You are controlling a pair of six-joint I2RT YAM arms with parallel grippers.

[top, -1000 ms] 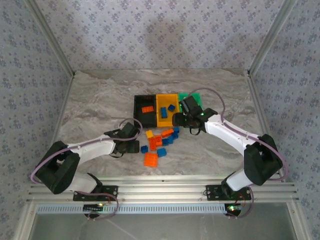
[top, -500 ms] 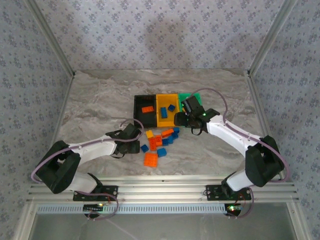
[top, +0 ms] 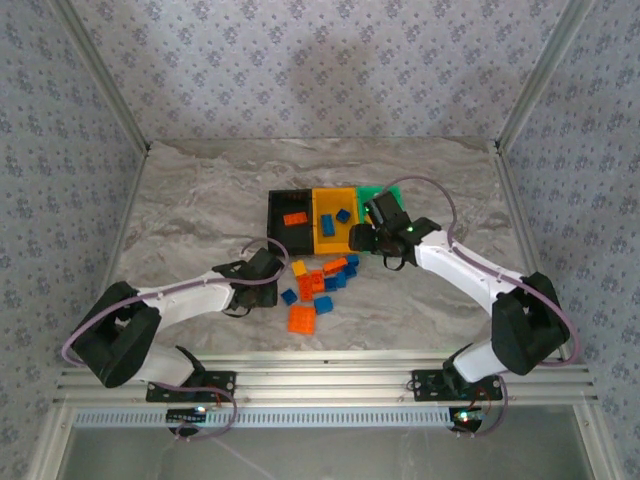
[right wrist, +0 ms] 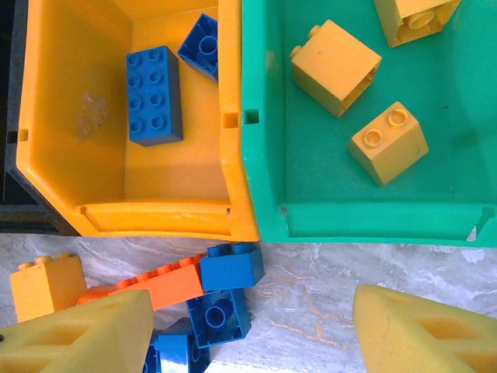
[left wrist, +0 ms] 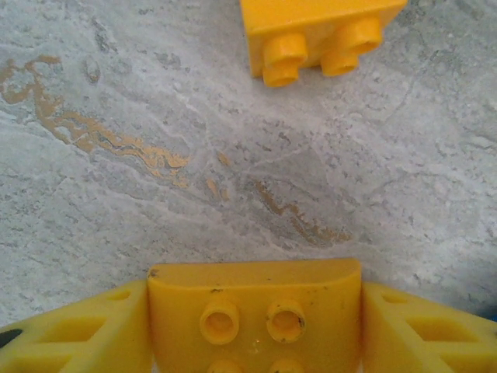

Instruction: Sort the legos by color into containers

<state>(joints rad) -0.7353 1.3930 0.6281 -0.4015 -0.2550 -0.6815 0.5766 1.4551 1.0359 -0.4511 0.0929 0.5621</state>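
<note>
My left gripper (left wrist: 255,299) has its yellow fingers (left wrist: 70,334) flat against both sides of a yellow brick (left wrist: 255,311), studs toward the wrist camera. I see no gap on either side, so I read it as closing on that brick. Whether the brick rests on the marble table (left wrist: 155,155) or sits just above it, I cannot tell. A second yellow brick (left wrist: 318,35) lies on its side a little beyond. From above, the loose legos (top: 315,285) are bunched on the table just in front of the containers (top: 313,212), between my two arms. The right gripper (right wrist: 252,311) hangs at the near edge of the bins, its fingers (right wrist: 423,330) wide apart with nothing between them. There the yellow-orange bin (right wrist: 70,155) holds two blue bricks (right wrist: 154,95), and the green bin (right wrist: 311,186) joined to it holds three yellow bricks (right wrist: 335,67). The black bin (top: 282,238) at the left end holds one orange-red brick (top: 294,219). Just short of the bins, a long orange-red brick (right wrist: 147,286) touches a blue brick (right wrist: 231,268).
</note>
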